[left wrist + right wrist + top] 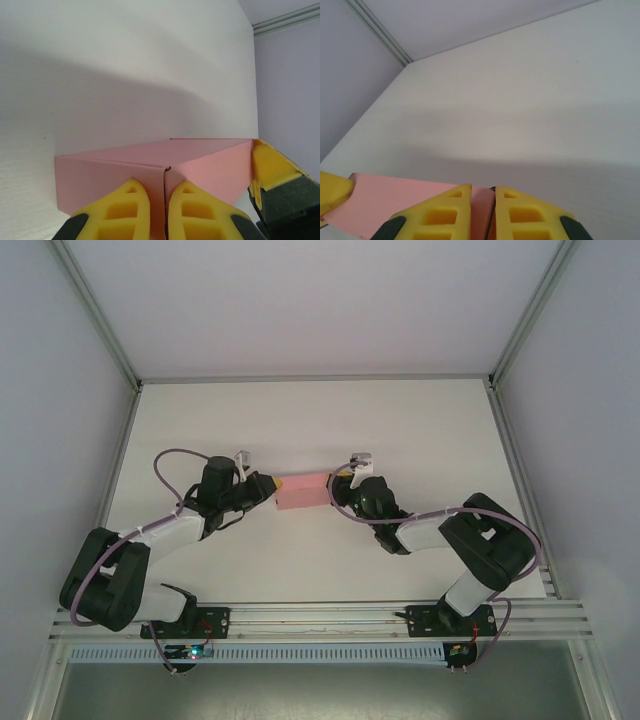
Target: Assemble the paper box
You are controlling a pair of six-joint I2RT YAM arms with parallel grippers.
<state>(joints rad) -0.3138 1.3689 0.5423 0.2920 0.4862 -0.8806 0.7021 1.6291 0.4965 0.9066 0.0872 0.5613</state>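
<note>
The paper box (303,491) lies on the white surface (320,420) as a pink block already folded into shape, so the work seems to be at the closing of its ends. The left pincer (268,484) meets the box's left end and the right pincer (342,476) meets its right end, each touching the card. In the left wrist view the left pincer's fingers (132,210) are clenched almost together against the end face, with a card seam (165,172) running up between them. The right pincer's fingers (525,212) are drawn just as close at the opposite end. Whether either nips a card edge I cannot tell. The next move, I judge, calls for opening both pincers to let go of the ends, without crushing the thin walls or sliding the box.
</note>
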